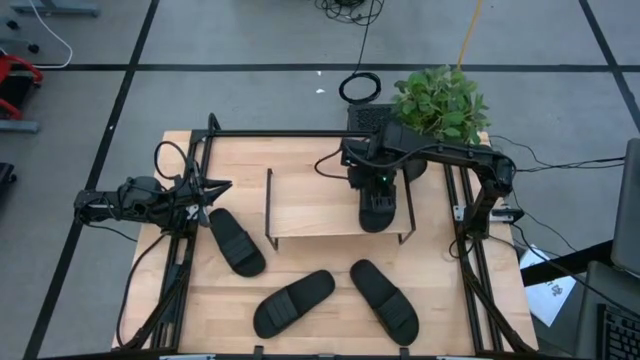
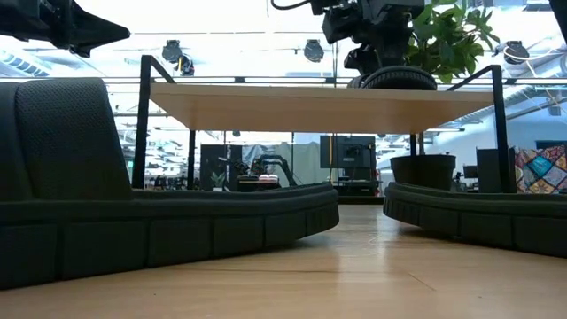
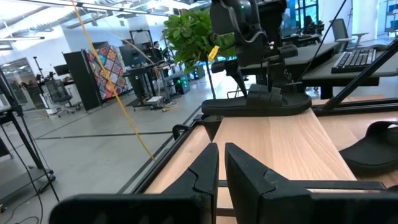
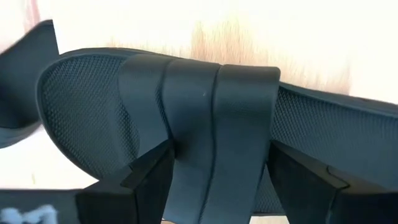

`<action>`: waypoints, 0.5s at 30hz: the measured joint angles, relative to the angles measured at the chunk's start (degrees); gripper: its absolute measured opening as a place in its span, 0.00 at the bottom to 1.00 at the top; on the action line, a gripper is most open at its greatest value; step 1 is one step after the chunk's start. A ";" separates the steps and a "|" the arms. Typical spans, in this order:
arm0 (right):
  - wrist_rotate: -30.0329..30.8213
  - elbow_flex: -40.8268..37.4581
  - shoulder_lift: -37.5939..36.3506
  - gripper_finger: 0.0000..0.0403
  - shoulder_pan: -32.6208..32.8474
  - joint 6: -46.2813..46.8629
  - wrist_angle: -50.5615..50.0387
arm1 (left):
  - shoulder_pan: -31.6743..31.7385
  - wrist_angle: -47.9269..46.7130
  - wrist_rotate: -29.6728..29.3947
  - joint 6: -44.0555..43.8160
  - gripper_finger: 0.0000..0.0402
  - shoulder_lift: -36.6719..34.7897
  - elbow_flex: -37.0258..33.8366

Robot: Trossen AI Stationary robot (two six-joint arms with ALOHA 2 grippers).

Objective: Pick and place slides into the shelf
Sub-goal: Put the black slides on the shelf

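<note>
Four black slides show. One slide (image 1: 378,213) lies sole-down at the right end of the shelf's light wood top board (image 1: 320,205), strap up (image 4: 214,118). My right gripper (image 1: 377,188) stands over it, fingers down either side of the strap. Three more slides lie flat on the table: one (image 1: 236,241) left of the shelf, two (image 1: 293,302) (image 1: 384,298) in front of it. My left gripper (image 1: 207,190) hovers shut left of the shelf, touching nothing; in the left wrist view its fingers (image 3: 222,163) nearly meet. My right gripper is part open about the slide's wide strap (image 4: 186,134) and does not yet grip it. The fingers come from above, pointing down. The slide sits level, its sole on the shelf's top board (image 3: 280,134).
A potted plant (image 1: 438,102) stands just behind the shelf's right end. Thin black shelf legs (image 2: 143,120) rise at the corners. Black frame rails (image 1: 180,250) run along the table's left and right sides. Bare wood lies between the shelf and the near slides.
</note>
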 joint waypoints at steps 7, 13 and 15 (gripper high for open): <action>-0.46 0.00 -0.19 0.60 0.98 -0.13 0.44 | 0.00 -0.06 0.01 -0.06 0.09 0.01 0.00; -1.05 0.35 -2.05 0.60 0.98 1.29 0.36 | 0.01 -0.06 0.01 -0.17 0.09 0.02 0.00; -1.04 0.84 -3.01 0.60 1.02 1.29 0.47 | -0.01 -0.06 0.01 -0.17 0.09 0.01 0.00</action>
